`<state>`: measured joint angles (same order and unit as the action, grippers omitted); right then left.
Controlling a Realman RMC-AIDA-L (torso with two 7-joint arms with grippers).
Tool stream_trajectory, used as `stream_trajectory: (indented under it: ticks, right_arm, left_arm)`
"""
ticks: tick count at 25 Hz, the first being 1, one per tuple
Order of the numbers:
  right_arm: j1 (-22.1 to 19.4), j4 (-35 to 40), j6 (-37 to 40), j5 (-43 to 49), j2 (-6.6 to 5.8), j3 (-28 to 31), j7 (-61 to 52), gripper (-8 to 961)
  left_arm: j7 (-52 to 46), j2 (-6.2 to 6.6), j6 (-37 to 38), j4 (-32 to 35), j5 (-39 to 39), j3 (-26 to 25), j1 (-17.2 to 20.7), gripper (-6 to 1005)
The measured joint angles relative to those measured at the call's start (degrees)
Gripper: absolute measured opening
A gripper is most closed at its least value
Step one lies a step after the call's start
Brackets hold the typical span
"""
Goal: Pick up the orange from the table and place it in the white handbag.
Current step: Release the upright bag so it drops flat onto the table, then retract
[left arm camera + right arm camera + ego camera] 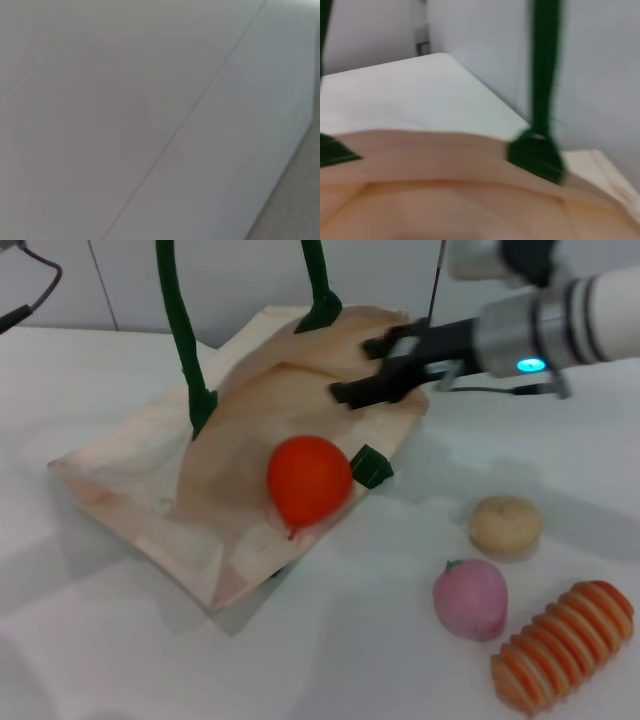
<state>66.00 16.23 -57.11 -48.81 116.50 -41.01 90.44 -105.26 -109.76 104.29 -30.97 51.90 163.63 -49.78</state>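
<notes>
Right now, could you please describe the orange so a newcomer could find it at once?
Find the white handbag with green handles, lying open on the table. The orange sits at its mouth, beside a green tab. It is smooth, round and bright orange-red, unlike the pink fruit and ribbed striped toy.

You see the orange (309,478) resting on the white handbag (150,480), beside a green tab (371,466). Your right gripper (370,368) hovers over the bag's far side, fingers apart and empty. A beige bun (505,525), pink fruit (470,598) and striped toy (562,646) lie on the table (90,640).
</notes>
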Motion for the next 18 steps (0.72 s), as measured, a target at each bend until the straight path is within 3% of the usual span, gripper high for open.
stream_trajectory:
  ticks: [11,18]
  right_arm:
    - [-10.3,14.7,-4.3,0.7,-0.21,-0.4,-7.4,846]
    - [-12.4,17.3,-4.2,0.1,-0.23,-0.1,-8.7,846]
  left_arm:
    - [0.1,0.69,-4.1,4.0,2.3,0.3,3.2,105]
    - [0.3,0.58,-4.5,4.1,2.7,0.3,3.6,337]
